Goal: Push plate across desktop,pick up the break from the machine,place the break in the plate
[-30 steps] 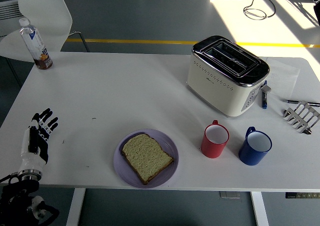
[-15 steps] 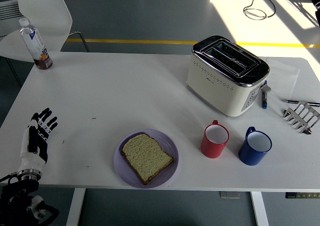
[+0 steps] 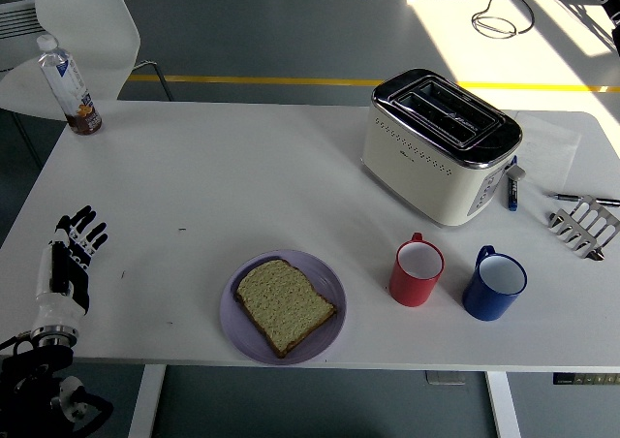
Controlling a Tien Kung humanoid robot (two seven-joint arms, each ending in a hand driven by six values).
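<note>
Bread slice [image 3: 285, 305] lies on the round lilac plate [image 3: 329, 283], right of the open, empty left hand [image 3: 70, 264], which has drifted slightly outward: task apparently finished.

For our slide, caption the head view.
Bread slice rests on purple plate; left hand open at table's near-left edge.

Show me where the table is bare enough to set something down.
Widest bare patch: between the bottle, the toaster and the plate. Another strip lies between the left hand and the plate. Crowded at right: red mug, blue mug, metal rack.
</note>
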